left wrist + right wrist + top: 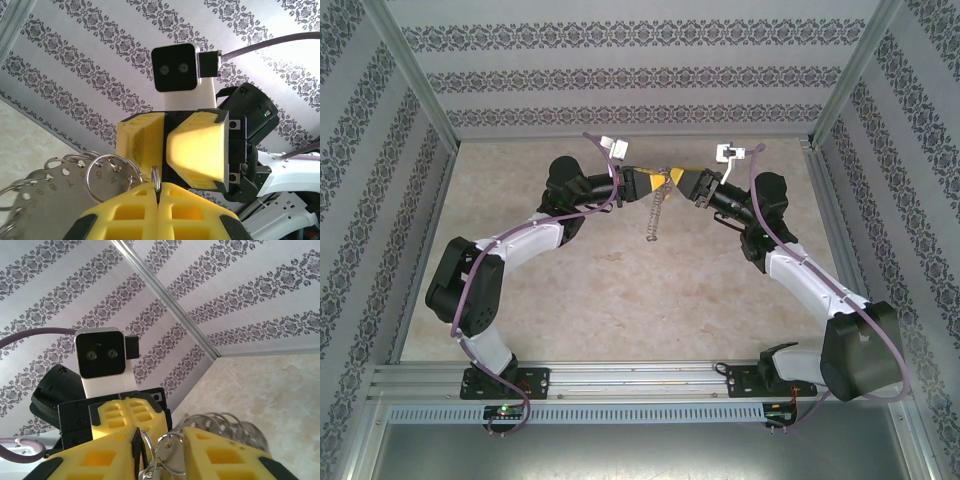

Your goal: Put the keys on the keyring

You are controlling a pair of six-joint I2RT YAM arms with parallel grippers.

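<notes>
two arms: meet nose to nose over the far middle of the table (620,300).
keyring (655,213): hangs between both claws, its long axis trailing straight down.
left gripper (157,192): pinched tight on one thin loop of the keyring, seen edge-on.
right gripper (159,450): narrow gap with loops inside it; pad contact cannot be told.
key relation: keyring lies dead ahead of the right gripper, both arms equally near.
in the way: crowded neighbouring loops and the numbered tag (47,207).

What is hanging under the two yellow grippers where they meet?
A dangling string of silvery metal rings, above the beige table. The left gripper and right gripper cover its top end.
</notes>
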